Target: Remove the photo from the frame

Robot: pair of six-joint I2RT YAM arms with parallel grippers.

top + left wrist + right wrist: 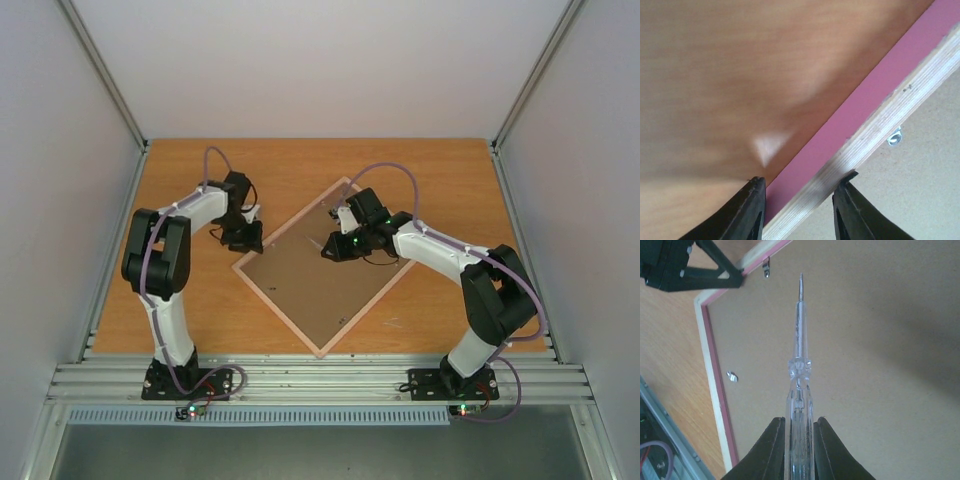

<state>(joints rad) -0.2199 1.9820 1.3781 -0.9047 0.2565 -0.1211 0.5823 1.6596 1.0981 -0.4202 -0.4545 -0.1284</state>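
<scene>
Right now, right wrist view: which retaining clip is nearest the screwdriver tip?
The upper clip by the frame rail, just left of the screwdriver tip; the lower clip sits farther back.

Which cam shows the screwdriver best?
Right wrist: the clear screwdriver fills the centre, held in the right gripper, tip over the backing board. Top external shows that gripper over the frame; the tool is just a thin, pale sliver at its tip. Left wrist misses it.
</scene>
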